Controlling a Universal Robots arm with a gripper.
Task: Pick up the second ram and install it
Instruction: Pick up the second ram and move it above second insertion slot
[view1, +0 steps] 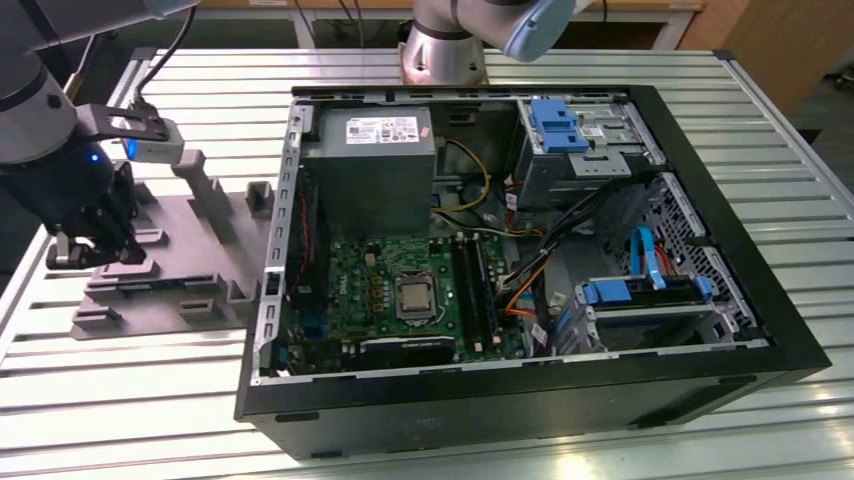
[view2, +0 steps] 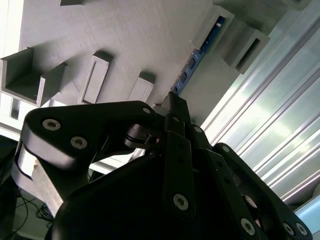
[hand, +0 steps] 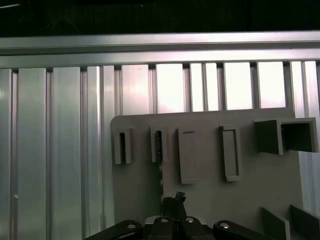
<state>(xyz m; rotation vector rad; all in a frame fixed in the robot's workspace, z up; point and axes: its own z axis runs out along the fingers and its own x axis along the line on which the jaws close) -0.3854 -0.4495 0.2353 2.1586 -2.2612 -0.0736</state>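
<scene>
One second ram (view2: 190, 67) stands on edge in the grey tray (view2: 125, 40), its length running out from the closed claw (view2: 172, 102).

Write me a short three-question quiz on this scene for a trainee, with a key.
1. True or false: the hand hangs above the motherboard.
2. In the exterior view, the open computer case lies: A) to the exterior view's right of the hand; B) to the exterior view's left of it; C) directly beneath it.
3. Fill in: in the second wrist view, the second ram stands on edge in the grey slotted ____, close to the hand.
Key: 1 false, it is over the grey slotted tray; 2 A; 3 tray.
</scene>
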